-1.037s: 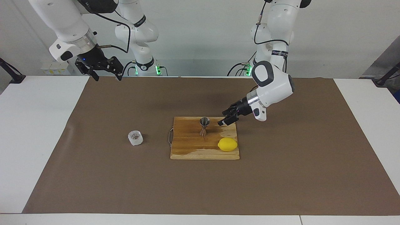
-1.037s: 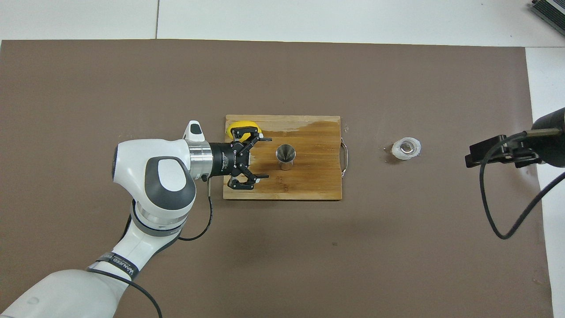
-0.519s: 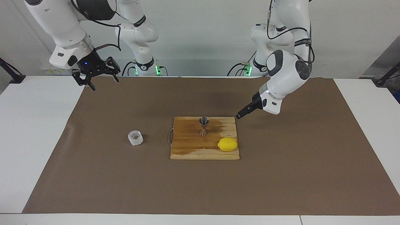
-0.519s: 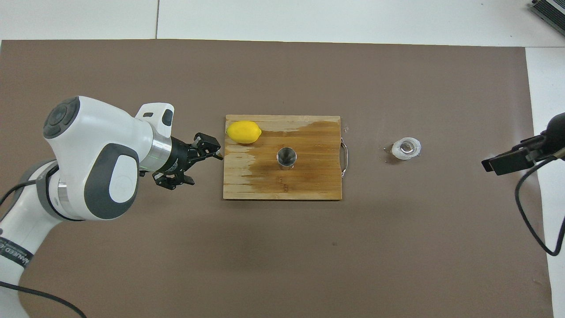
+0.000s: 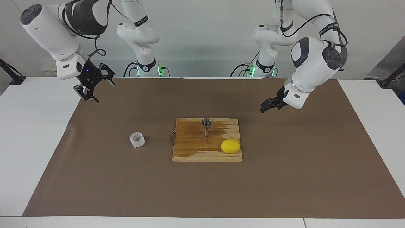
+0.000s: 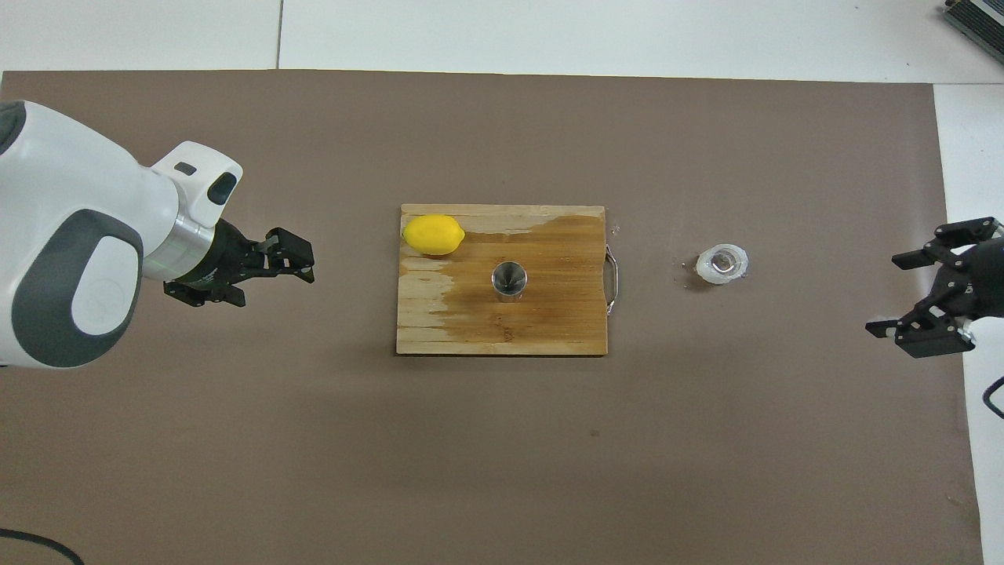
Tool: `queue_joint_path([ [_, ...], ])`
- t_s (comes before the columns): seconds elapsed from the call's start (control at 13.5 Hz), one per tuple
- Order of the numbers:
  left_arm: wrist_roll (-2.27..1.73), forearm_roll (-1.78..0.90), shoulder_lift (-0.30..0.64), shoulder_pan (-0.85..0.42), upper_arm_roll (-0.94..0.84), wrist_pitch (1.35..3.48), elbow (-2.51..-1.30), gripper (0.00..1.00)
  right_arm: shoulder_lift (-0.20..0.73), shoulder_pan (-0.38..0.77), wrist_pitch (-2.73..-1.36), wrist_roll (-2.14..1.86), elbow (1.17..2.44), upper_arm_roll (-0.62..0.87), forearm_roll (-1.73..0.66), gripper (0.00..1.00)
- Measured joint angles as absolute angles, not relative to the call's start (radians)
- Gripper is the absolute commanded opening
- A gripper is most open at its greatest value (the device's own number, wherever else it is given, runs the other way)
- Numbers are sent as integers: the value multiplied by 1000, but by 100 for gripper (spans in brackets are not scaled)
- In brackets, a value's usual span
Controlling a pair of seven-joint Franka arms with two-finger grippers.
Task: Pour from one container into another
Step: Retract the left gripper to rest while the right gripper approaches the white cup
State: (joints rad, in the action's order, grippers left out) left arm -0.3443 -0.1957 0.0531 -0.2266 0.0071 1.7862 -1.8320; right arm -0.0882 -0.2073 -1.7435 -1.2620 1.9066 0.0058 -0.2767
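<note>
We judge the cup (image 5: 137,139), standing on the worktop beside the board (image 5: 190,152) that carries the jigger (image 5: 206,127), hard and rigid, best pinched across its thick rim, with both the left gripper (image 5: 265,106) and the right gripper (image 5: 95,87) open and empty.

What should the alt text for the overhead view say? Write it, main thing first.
A steel jigger stands upright on a wooden cutting board beside a lemon, with a small translucent cup on the brown mat toward the right arm's end. The left hand and the right hand hang open and empty near the mat's two ends.
</note>
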Motion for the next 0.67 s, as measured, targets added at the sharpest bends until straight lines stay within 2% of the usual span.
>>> queue_joint_path([
  [0.22, -185, -99, -7, -215, 8, 1750, -1831, 100, -35, -249, -1750, -1449, 1929, 6, -357, 100],
  [0.44, -59, -54, -61, -168, 11, 1746, -1826, 100, 91, -285, -1818, -1723, 1941, 6, -466, 100],
  [0.67, 18, -12, -61, -125, 11, 1695, -1739, 100, 184, -284, -1855, -1899, 1940, 9, -592, 100],
])
